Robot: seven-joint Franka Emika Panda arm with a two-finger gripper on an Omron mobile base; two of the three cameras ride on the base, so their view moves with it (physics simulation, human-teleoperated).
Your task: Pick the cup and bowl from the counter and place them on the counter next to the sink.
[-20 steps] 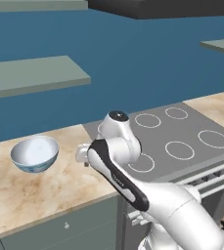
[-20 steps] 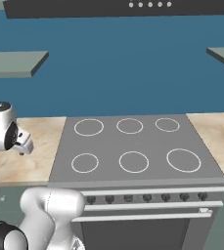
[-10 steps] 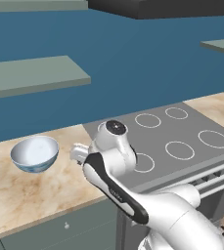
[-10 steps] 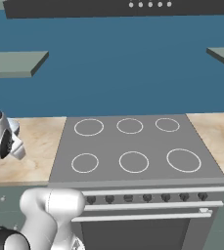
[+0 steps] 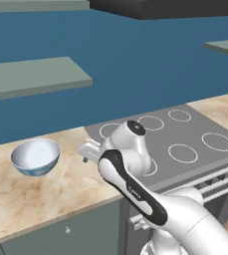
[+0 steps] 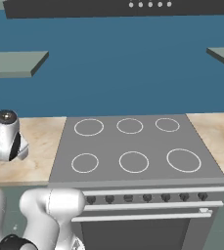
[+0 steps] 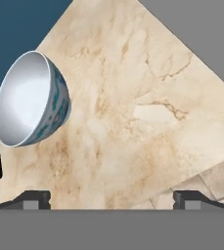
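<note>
currently the arm (image 5: 135, 194) rises from the lower right of the left base view, bends at a dark-banded elbow and reaches left and forward over the counter (image 5: 46, 194), with the wrist joint sitting over the left edge of the stovetop (image 5: 185, 144). the gripper (image 5: 88, 152) pokes out to the left of the wrist, low over the marble, with its camera looking down at the worktop. in the hand view the two dark fingertips (image 7: 33, 199) stand far apart at the bottom corners, jaws spread fully wide with nothing between them, just bare counter. the bowl (image 5: 35, 157) sits upright on the counter, left of the gripper and apart from it, not touched. in the hand view the bowl (image 7: 30, 100) shows at the upper left, white glossy inside, blue-grey patterned outside, off to the side of the gap between the fingers rather than in line with it. in the right base view the wrist (image 6: 6, 136) shows at the left edge over the counter (image 6: 40, 146), beside the stovetop (image 6: 133, 146). a grey-green shelf (image 5: 31, 79) hangs on the blue wall above the bowl.
</note>
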